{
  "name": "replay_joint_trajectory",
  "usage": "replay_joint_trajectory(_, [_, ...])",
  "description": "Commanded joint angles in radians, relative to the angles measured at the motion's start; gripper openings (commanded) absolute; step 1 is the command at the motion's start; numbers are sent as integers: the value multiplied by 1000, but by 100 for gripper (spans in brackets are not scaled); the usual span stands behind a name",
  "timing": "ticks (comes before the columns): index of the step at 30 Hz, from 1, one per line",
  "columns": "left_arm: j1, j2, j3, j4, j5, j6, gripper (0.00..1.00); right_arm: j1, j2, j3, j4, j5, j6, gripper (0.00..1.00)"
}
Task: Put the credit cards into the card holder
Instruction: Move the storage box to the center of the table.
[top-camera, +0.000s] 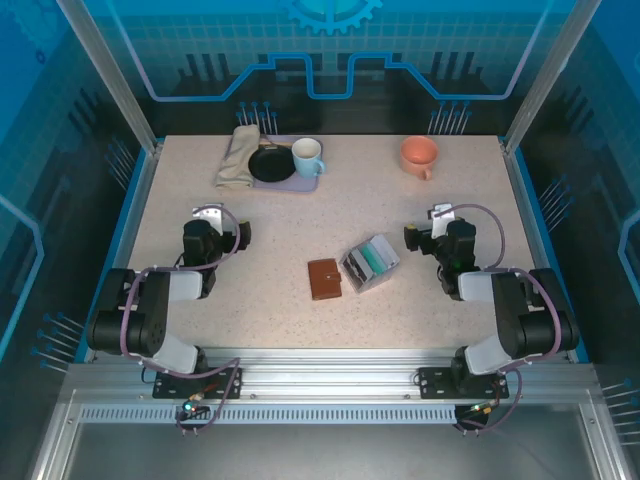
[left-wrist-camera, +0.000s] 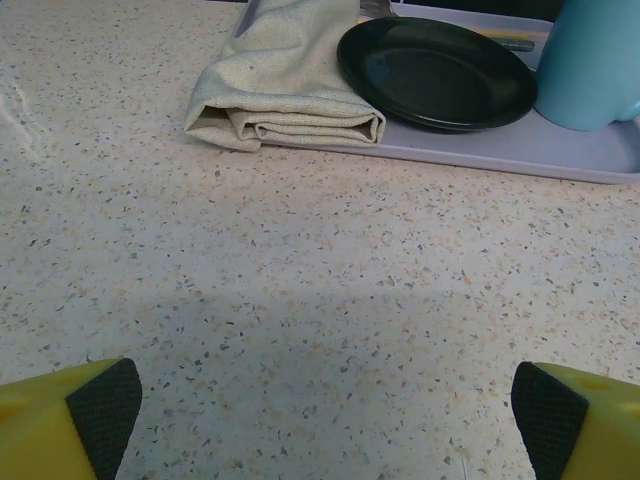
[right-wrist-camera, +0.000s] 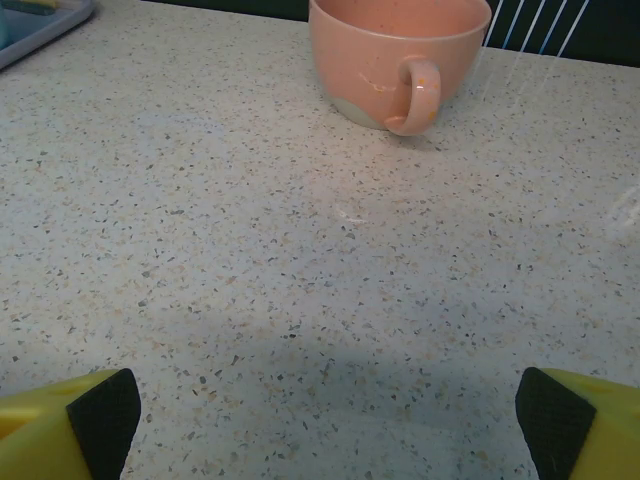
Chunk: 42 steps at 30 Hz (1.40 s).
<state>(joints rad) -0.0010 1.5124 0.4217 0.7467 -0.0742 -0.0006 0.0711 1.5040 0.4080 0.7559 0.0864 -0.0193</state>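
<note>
- Speckled table (top-camera: 300, 220), toward its near edge: closed card holder (top-camera: 324, 279) lay just beside grey tray (top-camera: 352, 272) of credit cards (top-camera: 372, 261).
- Left gripper (left-wrist-camera: 327, 415) and right gripper (right-wrist-camera: 330, 415) stood wide open, empty.

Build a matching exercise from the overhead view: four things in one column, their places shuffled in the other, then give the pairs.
Things
1. card holder
2. credit cards
3. pink mug
4. black plate

Places
A. far right part of the table, standing alone
B. on the lilac tray, beside the blue mug
C. mid-table, lying flat, just left of the grey box
D. inside the grey box

Pairs: 1-C, 2-D, 3-A, 4-B
</note>
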Motion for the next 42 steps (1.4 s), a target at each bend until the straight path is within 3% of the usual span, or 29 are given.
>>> replay_joint_trajectory(1, [-5,2,-1,26,11,-1,99,-9,1,22,5,-19,10,100])
replay_joint_trajectory(20, [-5,1,-3,29,29,4,99,-19,-2,27,-4,-54,7,100])
replay_joint_trajectory(22, [-5,-24,-10,26,51,14,99,3,-53,78,-141,-38,-11,100])
replay_joint_trajectory(24, [-5,-83,-16,-11,28,0,99,2,-110,179,-387,-26,24,100])
replay_joint_trajectory(27, [4,-202,19,-181,8,-34,99,1,-226,239,-603,-24,95,100])
replay_joint_trajectory(30, [6,-334,65,-329,18,-117,99,-3,-341,394,-971,-45,258,100])
replay_joint_trajectory(33, [6,-418,214,-633,21,-275,99,-20,-365,561,-1312,-210,313,100])
replay_joint_trajectory(35, [8,-426,315,-849,9,-421,99,-19,-392,593,-1429,-311,348,100])
replay_joint_trajectory(37, [9,-405,385,-965,172,-419,99,-1,-445,564,-1463,-480,339,100])
replay_joint_trajectory(40, [-3,-352,413,-995,433,-470,99,62,-508,527,-1511,-470,409,100])
replay_joint_trajectory(42, [-51,-319,429,-1020,499,-479,99,101,-536,488,-1532,-462,460,100])
